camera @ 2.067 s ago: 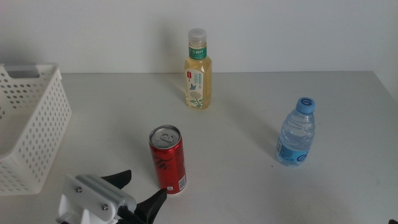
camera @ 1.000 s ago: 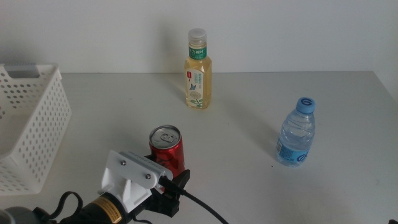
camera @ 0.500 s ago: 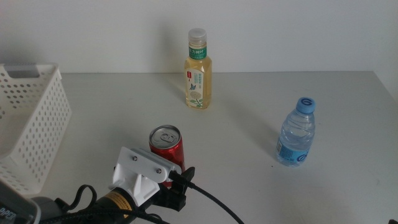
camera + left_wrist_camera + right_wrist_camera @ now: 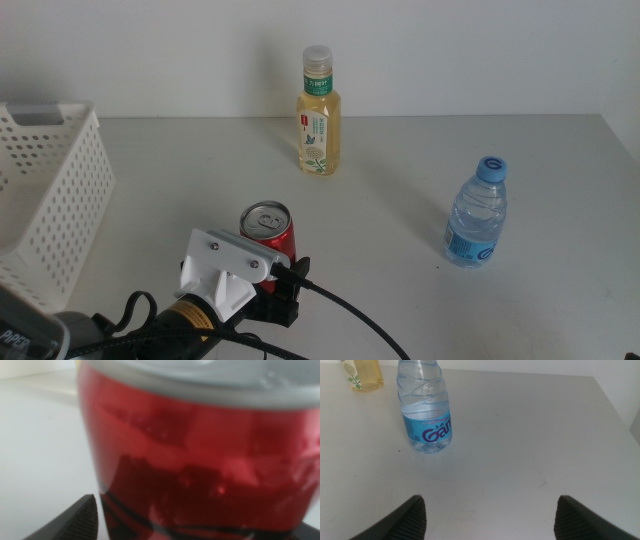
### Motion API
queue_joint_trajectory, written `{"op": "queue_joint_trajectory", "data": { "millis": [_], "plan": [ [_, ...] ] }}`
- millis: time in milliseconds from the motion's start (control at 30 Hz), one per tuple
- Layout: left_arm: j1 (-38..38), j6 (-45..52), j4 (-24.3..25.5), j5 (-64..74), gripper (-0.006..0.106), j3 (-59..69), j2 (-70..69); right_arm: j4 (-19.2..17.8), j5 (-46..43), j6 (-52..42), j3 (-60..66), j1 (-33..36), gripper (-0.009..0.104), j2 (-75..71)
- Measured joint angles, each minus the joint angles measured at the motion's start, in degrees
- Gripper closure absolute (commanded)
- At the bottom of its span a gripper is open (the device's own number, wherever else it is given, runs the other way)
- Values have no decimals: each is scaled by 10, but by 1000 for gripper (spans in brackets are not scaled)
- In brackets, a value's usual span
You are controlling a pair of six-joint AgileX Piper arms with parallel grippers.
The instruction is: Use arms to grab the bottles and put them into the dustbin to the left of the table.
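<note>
On grey table [image 4: 400,200], red soda can [image 4: 270,236], judged light, smooth and dentable, is straddled mid-body between spread jaws of left gripper [image 4: 283,290].

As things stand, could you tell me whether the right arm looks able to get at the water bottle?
Probably yes: the right gripper is open, the water bottle stands upright ahead of it, off to one side, with bare table between.
</note>
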Motion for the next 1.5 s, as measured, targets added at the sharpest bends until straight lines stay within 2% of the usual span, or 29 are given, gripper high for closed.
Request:
{"op": "queue_joint_trajectory", "data": {
  "millis": [167,333,400,467,667,900,1167,1500],
  "plan": [
    [0,2,-3,0,25,0,0,0,0,0,0,0,30,0],
    [-1,4,-2,0,54,0,0,0,0,0,0,0,30,0],
    [-1,4,-3,0,92,0,0,0,0,0,0,0,30,0],
    [-1,-4,-3,-1,102,0,0,0,0,0,0,0,30,0],
    [-1,-38,-4,9,102,2,-12,0,0,0,0,0,30,0],
    [-1,-58,-3,132,102,-2,-91,0,0,0,0,0,30,0],
    [-1,-51,-4,380,102,-67,-197,0,0,0,0,0,30,0],
    [21,-4,-4,793,102,-266,-250,0,0,0,0,0,30,0]
  ]
}}
